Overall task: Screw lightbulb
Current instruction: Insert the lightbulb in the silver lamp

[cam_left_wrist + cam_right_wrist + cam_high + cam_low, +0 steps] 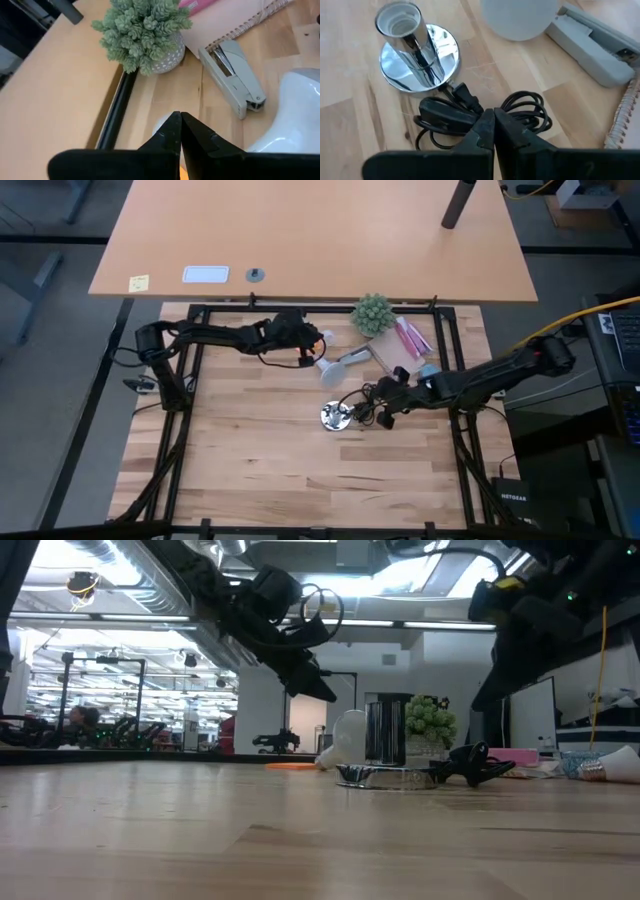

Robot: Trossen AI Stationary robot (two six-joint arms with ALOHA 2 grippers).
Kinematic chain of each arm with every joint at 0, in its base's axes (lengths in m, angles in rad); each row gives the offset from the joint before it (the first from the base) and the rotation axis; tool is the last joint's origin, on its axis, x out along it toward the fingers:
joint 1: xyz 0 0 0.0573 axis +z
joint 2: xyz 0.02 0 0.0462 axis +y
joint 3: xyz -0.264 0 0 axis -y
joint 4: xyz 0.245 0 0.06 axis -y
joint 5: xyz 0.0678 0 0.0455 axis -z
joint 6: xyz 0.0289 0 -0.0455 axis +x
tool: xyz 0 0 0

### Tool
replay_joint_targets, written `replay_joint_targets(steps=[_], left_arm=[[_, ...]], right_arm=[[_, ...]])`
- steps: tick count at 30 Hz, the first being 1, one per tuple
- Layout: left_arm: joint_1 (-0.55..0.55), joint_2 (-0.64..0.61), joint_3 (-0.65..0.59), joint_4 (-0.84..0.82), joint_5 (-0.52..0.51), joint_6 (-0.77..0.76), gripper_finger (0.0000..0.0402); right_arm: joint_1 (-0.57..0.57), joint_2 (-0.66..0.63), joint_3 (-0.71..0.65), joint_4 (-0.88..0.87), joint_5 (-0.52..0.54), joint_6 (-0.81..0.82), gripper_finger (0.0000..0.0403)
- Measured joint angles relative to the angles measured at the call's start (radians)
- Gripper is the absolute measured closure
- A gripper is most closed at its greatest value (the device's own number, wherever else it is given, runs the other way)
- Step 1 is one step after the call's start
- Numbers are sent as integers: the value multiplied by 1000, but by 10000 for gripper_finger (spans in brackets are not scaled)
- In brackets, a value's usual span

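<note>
The white frosted lightbulb [330, 372] lies on its side on the wooden table, next to the grey stapler's end; it also shows in the right wrist view [520, 17], the left wrist view [295, 115] and the low view [350, 737]. The shiny silver lamp base [335, 416] stands upright with its empty socket [397, 20] facing up and its black cord [470, 117] coiled beside it. My left gripper [318, 340] is shut and empty in the air, just on the far side of the bulb. My right gripper [385, 408] is shut and empty above the cord, right of the base.
A grey stapler [352, 358] lies between the bulb and a spiral notebook [395, 350]. A small potted plant [372, 315] stands at the table's far edge. Pink items [412, 338] lie on the notebook. Bare wood lies toward the near edge [300, 480].
</note>
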Motion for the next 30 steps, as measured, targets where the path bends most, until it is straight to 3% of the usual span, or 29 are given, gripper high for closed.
replay_joint_targets(steps=[7, 15, 21, 25, 30], left_arm=[[1, 0, 0, -29, -73, 90, 383], [-2, 0, 0, -93, -122, 90, 271], [-18, 0, 0, -137, 21, 97, 213], [-31, 0, -1, -218, 102, 181, 209], [-47, 29, -2, -206, 166, 219, 216]], right_arm=[[0, 13, 0, 54, 0, 0, 397], [0, 13, 0, 87, 0, 0, 397], [0, 13, 0, 87, 0, 0, 397], [0, 13, 0, 87, 0, 0, 397], [0, 13, 0, 88, 0, 0, 397]])
